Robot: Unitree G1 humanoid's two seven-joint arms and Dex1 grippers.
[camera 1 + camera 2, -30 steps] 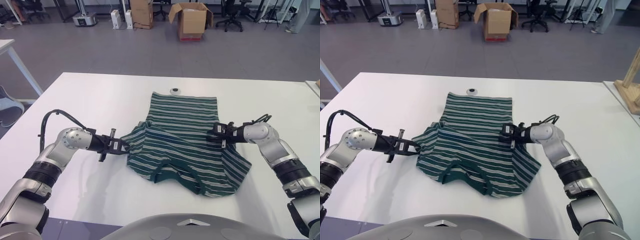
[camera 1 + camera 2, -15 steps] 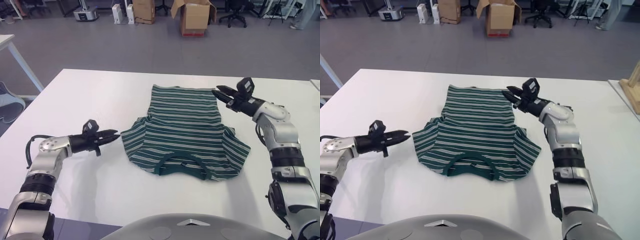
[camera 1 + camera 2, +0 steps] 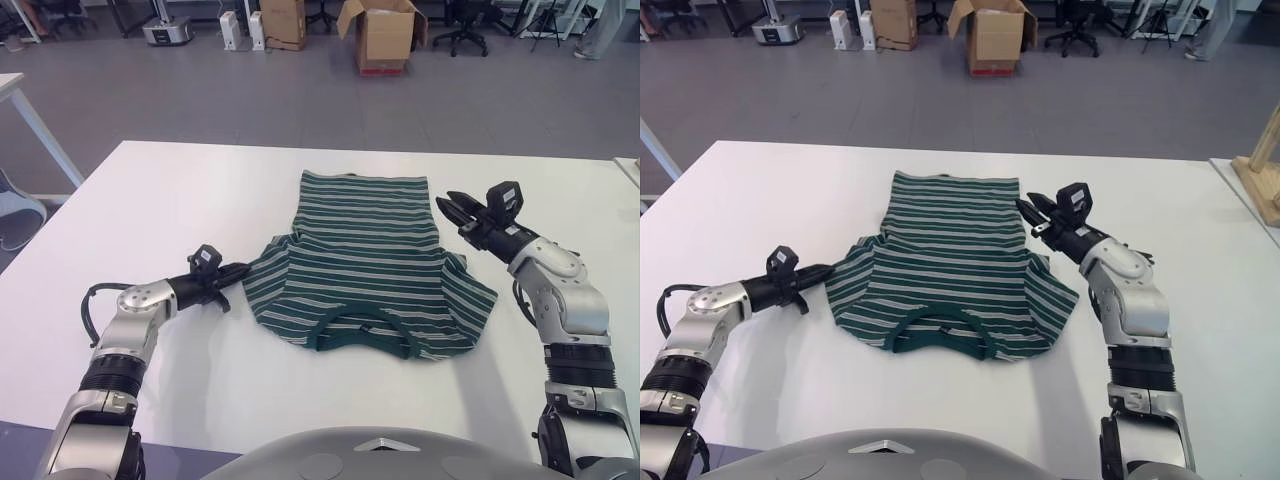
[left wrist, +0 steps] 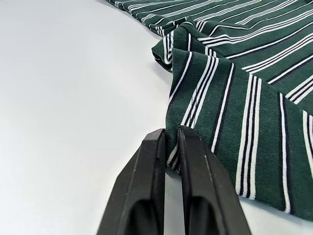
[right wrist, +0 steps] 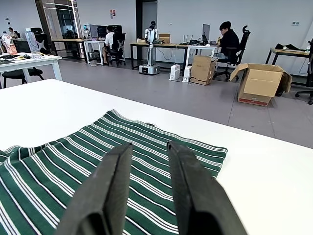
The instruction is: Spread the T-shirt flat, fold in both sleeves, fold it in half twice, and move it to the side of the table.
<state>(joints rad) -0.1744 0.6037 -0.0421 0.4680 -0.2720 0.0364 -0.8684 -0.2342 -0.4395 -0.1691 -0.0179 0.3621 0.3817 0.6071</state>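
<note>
The green T-shirt (image 3: 365, 262) with white stripes lies nearly flat at the table's middle, collar (image 3: 362, 325) toward me and hem at the far side. My left gripper (image 3: 240, 268) sits low on the table at the tip of the shirt's left sleeve (image 4: 215, 98). Its fingers (image 4: 155, 147) are pressed nearly together, with the sleeve's hem caught in the thin gap. My right gripper (image 3: 446, 203) hovers open above the shirt's right edge, beside the right sleeve (image 3: 470, 295). Its fingers (image 5: 115, 166) stand apart with nothing between them.
The white table (image 3: 190, 190) has bare room on both sides of the shirt. Its far edge runs behind the hem. A wooden frame (image 3: 1262, 170) stands off the table's right end. Cardboard boxes (image 3: 385, 35) sit on the floor far behind.
Both grippers let go of the shirt and swung out to the sides. Since then the left one has come back to the left sleeve's tip and closed there. The right one has risen above the shirt's right edge.
</note>
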